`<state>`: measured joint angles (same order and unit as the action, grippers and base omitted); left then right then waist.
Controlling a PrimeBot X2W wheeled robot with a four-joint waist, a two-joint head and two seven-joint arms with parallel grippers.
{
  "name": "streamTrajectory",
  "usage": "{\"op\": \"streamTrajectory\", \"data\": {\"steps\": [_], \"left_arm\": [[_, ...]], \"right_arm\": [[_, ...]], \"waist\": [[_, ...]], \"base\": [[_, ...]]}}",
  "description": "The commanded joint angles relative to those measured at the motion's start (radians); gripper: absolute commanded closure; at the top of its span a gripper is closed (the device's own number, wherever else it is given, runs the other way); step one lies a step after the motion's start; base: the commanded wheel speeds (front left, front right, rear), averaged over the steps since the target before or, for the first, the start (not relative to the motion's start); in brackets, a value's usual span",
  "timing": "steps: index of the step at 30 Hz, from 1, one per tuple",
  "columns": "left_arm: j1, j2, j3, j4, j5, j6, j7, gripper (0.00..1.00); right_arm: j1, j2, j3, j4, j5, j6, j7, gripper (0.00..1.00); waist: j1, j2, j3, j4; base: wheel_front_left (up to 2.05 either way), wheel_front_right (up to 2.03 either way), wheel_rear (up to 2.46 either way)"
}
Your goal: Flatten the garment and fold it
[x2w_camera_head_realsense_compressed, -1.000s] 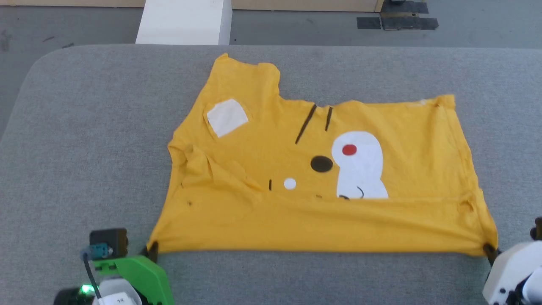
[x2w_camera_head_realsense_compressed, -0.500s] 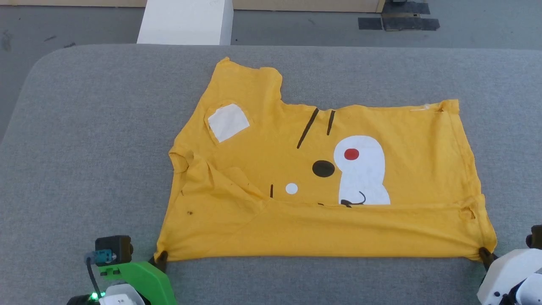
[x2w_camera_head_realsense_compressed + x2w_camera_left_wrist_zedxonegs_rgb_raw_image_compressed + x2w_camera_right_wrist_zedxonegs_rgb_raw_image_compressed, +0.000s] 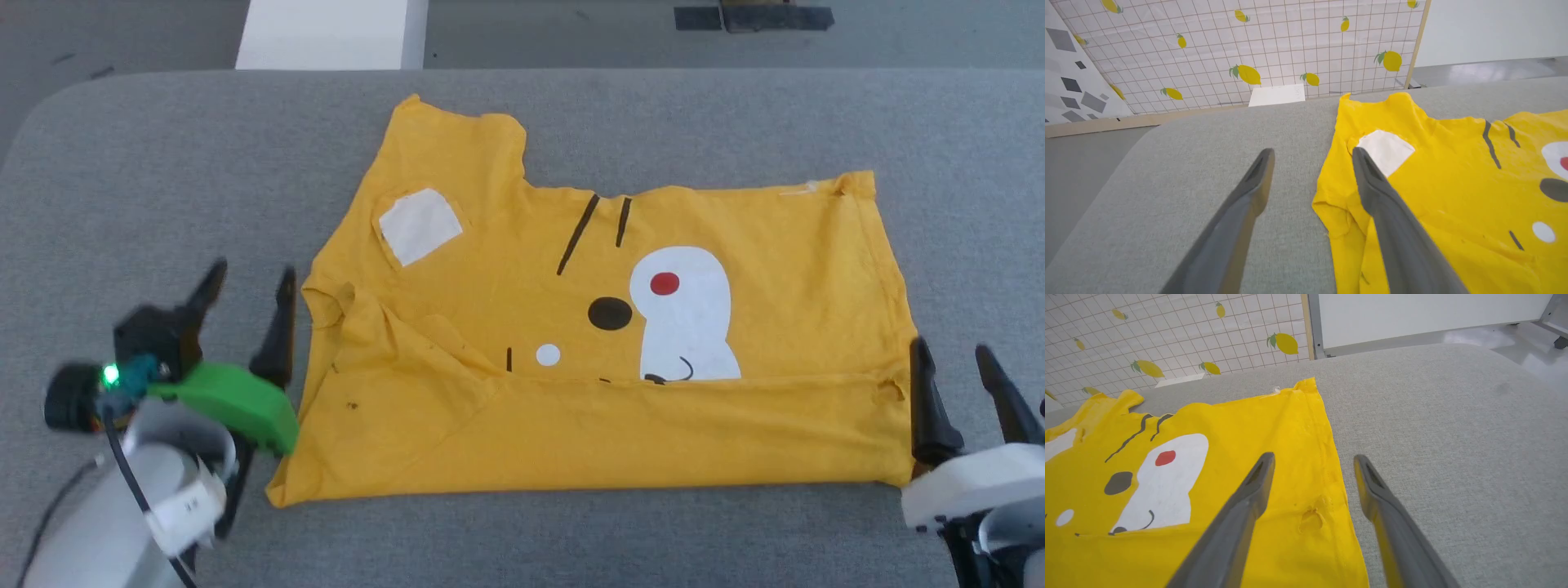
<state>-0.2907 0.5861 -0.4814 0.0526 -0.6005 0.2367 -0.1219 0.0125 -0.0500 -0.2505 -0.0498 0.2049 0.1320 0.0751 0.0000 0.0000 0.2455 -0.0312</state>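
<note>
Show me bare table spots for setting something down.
Free: the table far left, beyond the left pincer; its far right corner, past the garment; the near strip under the hem. Crowded: both side edges, by that pincer and the right pincer.

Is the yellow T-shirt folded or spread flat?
Partly folded: the T-shirt has its near strip turned up over the bottom of the print.
</note>
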Motion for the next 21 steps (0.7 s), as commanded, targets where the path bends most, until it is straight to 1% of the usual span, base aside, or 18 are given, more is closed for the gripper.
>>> {"op": "streamTrajectory", "data": {"steps": [1,4,7,10,12,14,17,21], "left_arm": [[-0.056,0.007,0.003,0.018,0.007,-0.023,-0.013,0.00],[-0.181,0.006,-0.006,0.082,0.022,-0.082,-0.011,0.00],[-0.303,0.003,-0.017,0.150,0.021,-0.143,0.026,0.00],[-0.431,-0.003,-0.027,0.214,0.004,-0.203,0.097,0.00],[-0.512,-0.001,-0.039,0.250,0.004,-0.235,0.158,0.00],[-0.587,-0.001,-0.044,0.285,-0.003,-0.254,0.223,0.00],[-0.680,0.001,-0.045,0.329,-0.016,-0.270,0.312,0.00],[-0.768,-0.005,-0.042,0.382,-0.070,-0.283,0.470,0.00]], "right_arm": [[-0.028,-0.004,0.014,-0.010,-0.019,-0.001,-0.037,0.00],[-0.068,-0.025,0.044,-0.018,-0.031,-0.001,-0.100,0.00],[-0.104,-0.053,0.087,-0.025,-0.030,-0.001,-0.110,0.00],[-0.142,-0.090,0.139,-0.036,-0.018,-0.001,-0.096,0.00],[-0.168,-0.106,0.164,-0.051,-0.008,-0.001,-0.089,0.00],[-0.194,-0.113,0.186,-0.071,0.001,-0.001,-0.088,0.00],[-0.227,-0.103,0.207,-0.093,0.009,-0.001,-0.091,0.00],[-0.255,-0.081,0.238,-0.108,0.014,-0.001,-0.098,0.00]], "waist": [[0.0000,0.0000,0.037,-0.025],[0.0000,0.0000,0.077,-0.044],[0.0000,0.0000,0.123,-0.071],[0.0000,0.0000,0.169,-0.102],[0.0000,0.0000,0.199,-0.124],[0.0000,0.0000,0.230,-0.145],[0.0000,0.0000,0.271,-0.175],[0.0000,0.0000,0.313,-0.210]], "base": [[0.00,0.00,0.00],[0.00,0.00,0.00],[0.00,0.00,0.00],[0.00,0.00,0.00],[0.00,0.00,0.00],[0.00,0.00,0.00],[0.00,0.00,0.00],[0.00,0.00,0.00]]}}
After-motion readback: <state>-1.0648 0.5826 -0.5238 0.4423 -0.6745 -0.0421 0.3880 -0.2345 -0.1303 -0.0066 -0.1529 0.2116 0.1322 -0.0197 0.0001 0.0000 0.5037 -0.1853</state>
